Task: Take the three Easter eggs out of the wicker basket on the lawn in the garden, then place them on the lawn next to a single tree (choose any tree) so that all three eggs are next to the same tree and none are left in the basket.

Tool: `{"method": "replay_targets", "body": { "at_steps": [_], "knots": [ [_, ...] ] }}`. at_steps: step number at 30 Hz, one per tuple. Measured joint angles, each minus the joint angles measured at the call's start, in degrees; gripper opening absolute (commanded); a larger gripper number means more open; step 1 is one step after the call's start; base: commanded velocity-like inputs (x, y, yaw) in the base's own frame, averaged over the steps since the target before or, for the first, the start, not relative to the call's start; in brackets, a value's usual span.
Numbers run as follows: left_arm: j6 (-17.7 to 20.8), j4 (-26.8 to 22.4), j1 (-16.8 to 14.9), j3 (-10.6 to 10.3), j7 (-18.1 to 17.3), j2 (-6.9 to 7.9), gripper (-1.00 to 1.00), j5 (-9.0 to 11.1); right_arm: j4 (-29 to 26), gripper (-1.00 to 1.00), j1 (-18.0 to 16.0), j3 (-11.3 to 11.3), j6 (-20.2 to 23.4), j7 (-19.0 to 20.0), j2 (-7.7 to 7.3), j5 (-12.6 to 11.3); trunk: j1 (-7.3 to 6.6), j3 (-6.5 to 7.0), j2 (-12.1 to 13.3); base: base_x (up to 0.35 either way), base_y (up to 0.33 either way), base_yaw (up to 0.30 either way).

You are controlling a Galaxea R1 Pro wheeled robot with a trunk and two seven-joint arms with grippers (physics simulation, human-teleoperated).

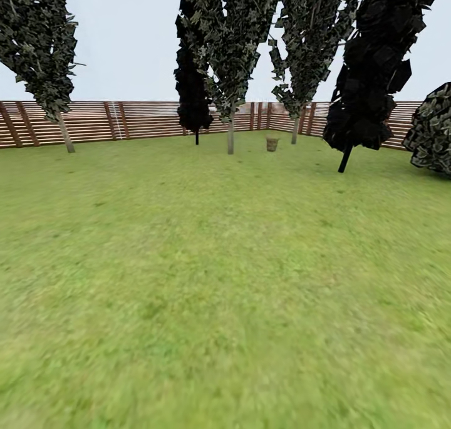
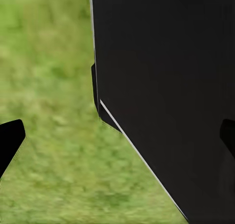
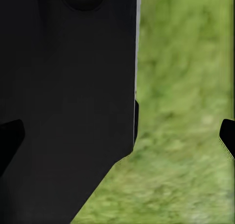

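The wicker basket stands small and far off on the lawn, near the back fence. It sits between two trees with upright pale trunks. The Easter eggs are hidden at this distance. In the left wrist view my left gripper is open, its dark fingertips spread wide over grass and a black part of the robot's body. The right gripper is open the same way, with fingertips apart and nothing between them.
A brown slat fence closes the garden at the back. A leaning pale-trunk tree stands at the left, a thin black tree left of centre, and a big black leaning tree and a dark bush at the right.
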Motion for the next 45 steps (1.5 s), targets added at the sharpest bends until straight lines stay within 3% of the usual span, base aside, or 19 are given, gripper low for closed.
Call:
{"method": "replay_targets", "body": {
  "at_steps": [35, 45],
  "knots": [
    [0.0, -0.08, 0.0, 0.0, 0.0, 0.0, 1.0, 0.0, -0.03, 1.0, 0.0, 0.3, 0.0, 0.02, 0.0, 0.19, 0.0, 0.0, 0.0, 0.33, 0.0, 0.001],
    [0.01, -0.03, 0.0, 0.0, 0.0, 0.01, 1.0, 0.0, -0.03, 1.0, 0.02, 0.18, 0.0, 0.02, 0.0, 0.08, 0.0, 0.0, 0.0, 0.331, 0.0, 0.205]
  ]
}}
